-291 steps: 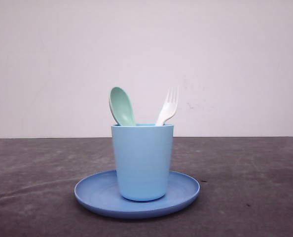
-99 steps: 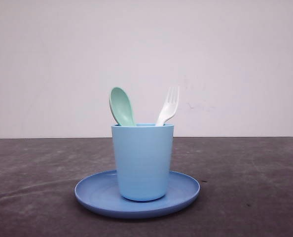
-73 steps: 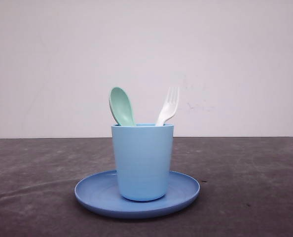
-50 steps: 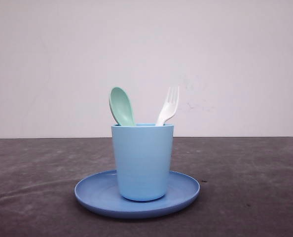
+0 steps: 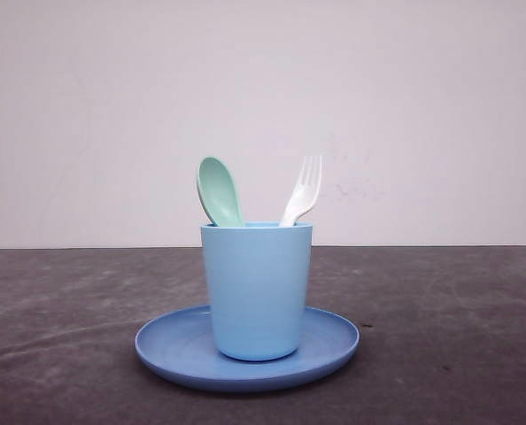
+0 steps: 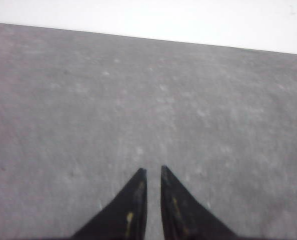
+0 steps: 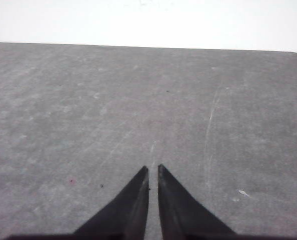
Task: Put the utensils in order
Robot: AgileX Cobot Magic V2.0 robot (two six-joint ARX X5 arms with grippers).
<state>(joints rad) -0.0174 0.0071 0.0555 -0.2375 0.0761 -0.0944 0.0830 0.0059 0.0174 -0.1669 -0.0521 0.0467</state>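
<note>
I see the spoon [image 5: 219,190] and fork [image 5: 302,189] standing in the cup [image 5: 257,290] on the plate [image 5: 247,360]; my left gripper [image 6: 152,171] and right gripper [image 7: 153,169] are nearly closed, empty, over the table [image 7: 88,110].

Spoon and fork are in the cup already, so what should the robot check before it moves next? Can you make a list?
1. Spoon stands in the cup, bowl end up: ok.
2. Fork stands in the same cup, tines up, apart from the spoon: ok.
3. Cup sits upright on the plate, not tipping: ok.
4. Left gripper holds nothing, fingertips nearly together over bare table: ok.
5. Right gripper holds nothing, fingertips nearly together: ok.
6. How far each gripper is from the cup: cannot tell, since neither wrist view has the cup in it.
</note>
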